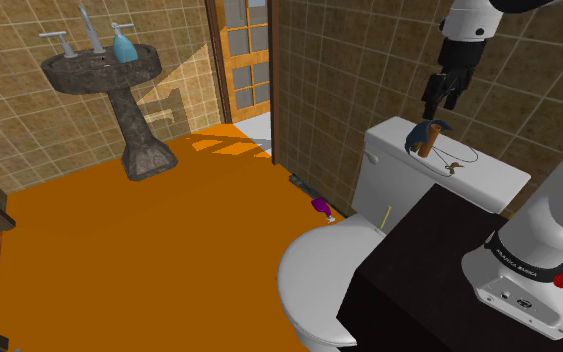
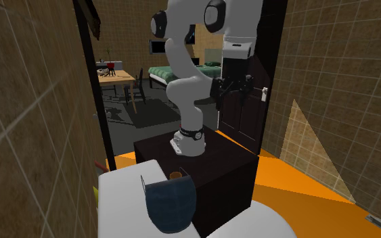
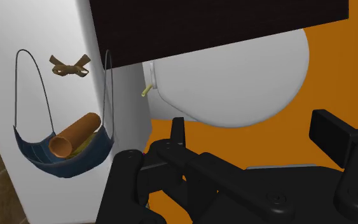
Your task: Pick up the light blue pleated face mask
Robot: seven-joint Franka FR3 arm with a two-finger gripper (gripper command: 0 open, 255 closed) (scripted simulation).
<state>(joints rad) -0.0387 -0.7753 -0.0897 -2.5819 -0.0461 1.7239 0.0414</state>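
Shoulder view
- Gripper: my gripper (image 1: 439, 104) hangs high in front of the toilet tank (image 1: 489, 185), pointing down and touching nothing.
- Mask: the face mask (image 1: 431, 127) lies on the tank's lid, well off to one side of my fingers; it appears dark blue.
- Tube: a brown tube (image 1: 422, 148) sits in the mask.
- Surroundings: the toilet lid (image 1: 314, 270) is closed beside my black stand (image 1: 419, 290); a sink (image 1: 99, 70) stands well apart by the tiled wall.

Second exterior view
- Gripper: my gripper (image 2: 234, 86) is high above the toilet lid and floor, far behind the mask.
- Mask: the mask (image 2: 170, 203) sits at the near end of the tank (image 2: 121, 196), its pleats facing the camera.

Wrist view
- Gripper: both fingers (image 3: 177, 137) stand wide apart — my gripper (image 3: 252, 124) has hold of nothing.
- Mask: the mask (image 3: 44, 156) lies off to one side of my fingers, cupped like a sling around the tube (image 3: 75, 135), its ear loops stretched across the tank (image 3: 117, 95).
- Other item: a small brown bow-shaped piece (image 3: 69, 65) lies between the loops.
- Beneath my fingers: the toilet lid (image 3: 234, 76) and orange floor (image 3: 279, 146).
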